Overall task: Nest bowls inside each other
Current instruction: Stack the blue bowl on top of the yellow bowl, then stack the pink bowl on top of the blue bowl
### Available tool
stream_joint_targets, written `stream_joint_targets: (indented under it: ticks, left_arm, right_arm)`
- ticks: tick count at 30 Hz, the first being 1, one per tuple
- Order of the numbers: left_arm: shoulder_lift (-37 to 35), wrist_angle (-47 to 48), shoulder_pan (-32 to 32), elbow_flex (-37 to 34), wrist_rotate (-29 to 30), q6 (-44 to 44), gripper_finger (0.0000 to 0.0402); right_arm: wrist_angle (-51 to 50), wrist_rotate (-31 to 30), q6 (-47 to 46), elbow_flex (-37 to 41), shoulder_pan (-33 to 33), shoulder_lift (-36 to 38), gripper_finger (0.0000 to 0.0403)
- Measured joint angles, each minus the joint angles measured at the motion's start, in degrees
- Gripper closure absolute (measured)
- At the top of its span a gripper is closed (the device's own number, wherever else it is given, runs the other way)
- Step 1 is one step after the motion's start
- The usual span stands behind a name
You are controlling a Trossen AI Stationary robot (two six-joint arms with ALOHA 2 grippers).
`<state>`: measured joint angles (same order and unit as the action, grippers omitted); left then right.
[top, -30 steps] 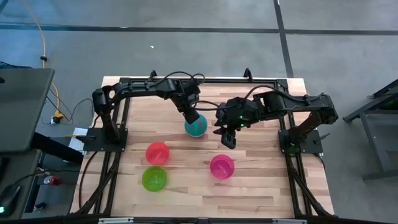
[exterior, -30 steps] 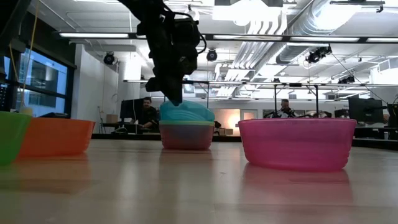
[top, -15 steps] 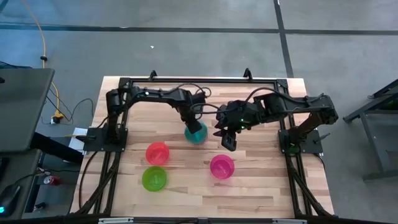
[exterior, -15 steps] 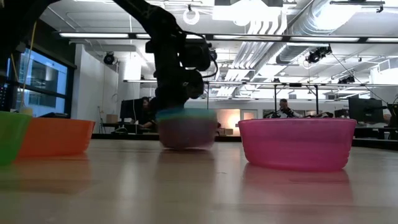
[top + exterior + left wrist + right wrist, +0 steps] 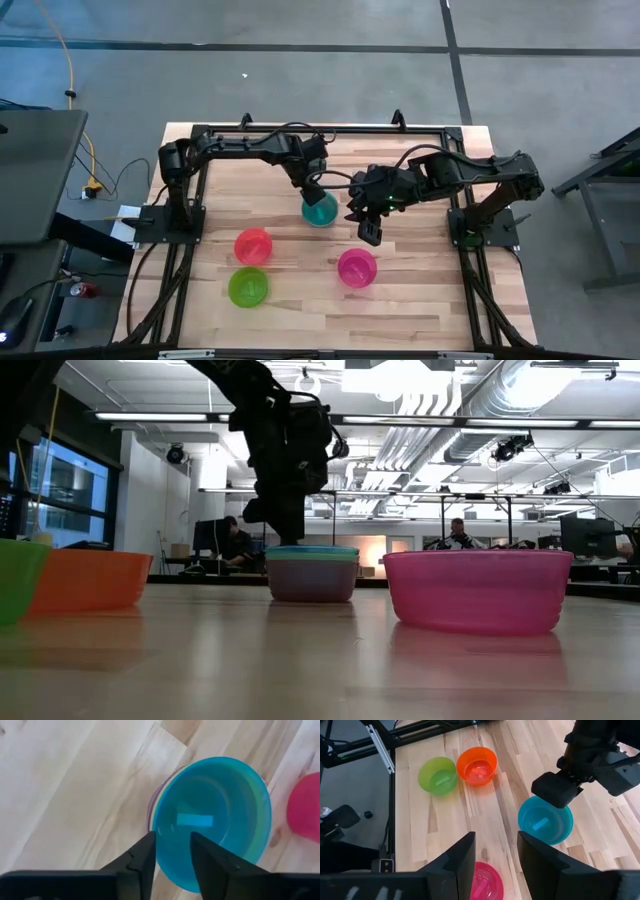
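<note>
My left gripper (image 5: 312,192) hung open over the blue stack (image 5: 320,210), mid-table (image 5: 420,290); right gripper (image 5: 368,232) open beside it. Pink (image 5: 357,267), orange (image 5: 253,246), green (image 5: 248,287) sat apart. Office behind.

Glossy translucent plastic bowls (image 5: 319,210) on smooth pale wood table (image 5: 420,290)

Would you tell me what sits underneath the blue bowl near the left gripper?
The blue bowl sits nested in a stack. Under it, thin green and purple rims show, and the low view shows a purple bowl at the bottom. Any other bowl between is covered. The left gripper hovers open above.
</note>
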<state>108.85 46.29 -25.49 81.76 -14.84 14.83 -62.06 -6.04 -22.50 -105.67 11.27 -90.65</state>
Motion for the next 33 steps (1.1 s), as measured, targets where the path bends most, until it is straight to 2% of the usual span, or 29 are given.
stream_joint_targets:
  ticks: [7, 13, 16, 22, 26, 33]
  left_arm:
    - [-0.1, 1.2, 0.0, 0.0, 0.0, -0.1, 0.026]
    - [-2.3, 13.8, 0.3, 0.0, 0.7, -8.5, 0.0242]
    - [-4.2, 17.2, 0.8, -0.1, 1.7, -11.1, 0.0236]
    - [-12.3, 15.8, 0.9, -2.8, 2.0, -12.1, 0.0233]
    - [-20.6, 13.2, 0.8, -7.0, 1.7, -12.5, 0.0233]
    - [-36.6, 4.9, 0.4, -15.7, 0.0, -8.8, 0.0233]
  right_arm:
    - [-1.6, 0.0, -2.6, 0.0, 0.0, 0.0, 0.0265]
    - [-19.0, -2.2, -14.7, 0.6, 3.1, 0.0, 0.0265]
    - [-22.1, -5.3, -20.3, 2.5, 5.7, 0.2, 0.0265]
    - [-19.0, -4.5, -28.6, 10.7, 10.3, 0.4, 0.0265]
    - [-15.6, -4.3, -34.7, 18.4, 13.4, 0.5, 0.0265]
    - [4.5, -8.8, -47.4, 37.0, 18.4, 6.7, 0.0265]
